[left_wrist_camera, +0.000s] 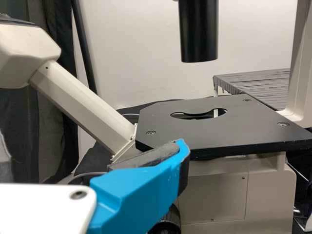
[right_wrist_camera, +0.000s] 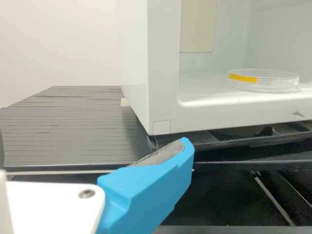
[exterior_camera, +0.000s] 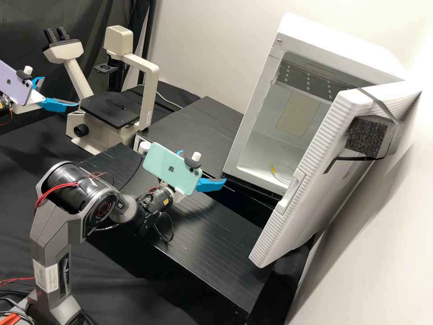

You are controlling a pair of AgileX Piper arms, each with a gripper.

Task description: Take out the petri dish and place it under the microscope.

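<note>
This is a laboratory, or a room fitted out as one. The clearest sign is the inverted microscope (exterior_camera: 149,92) in the high view, with paired eyepieces (exterior_camera: 56,36), an overhead lamp housing (exterior_camera: 119,41) and a flat black stage (exterior_camera: 110,109), whose round cutout shows in the left wrist view. A clear petri dish (right_wrist_camera: 264,81) with a yellow strip (right_wrist_camera: 243,78) on its side lies inside an open white cabinet (exterior_camera: 338,37) at the black bench (exterior_camera: 203,241). A dark grey robot arm (exterior_camera: 53,216), with loose cables around its base, gives it the look of a robotics lab too.
</note>
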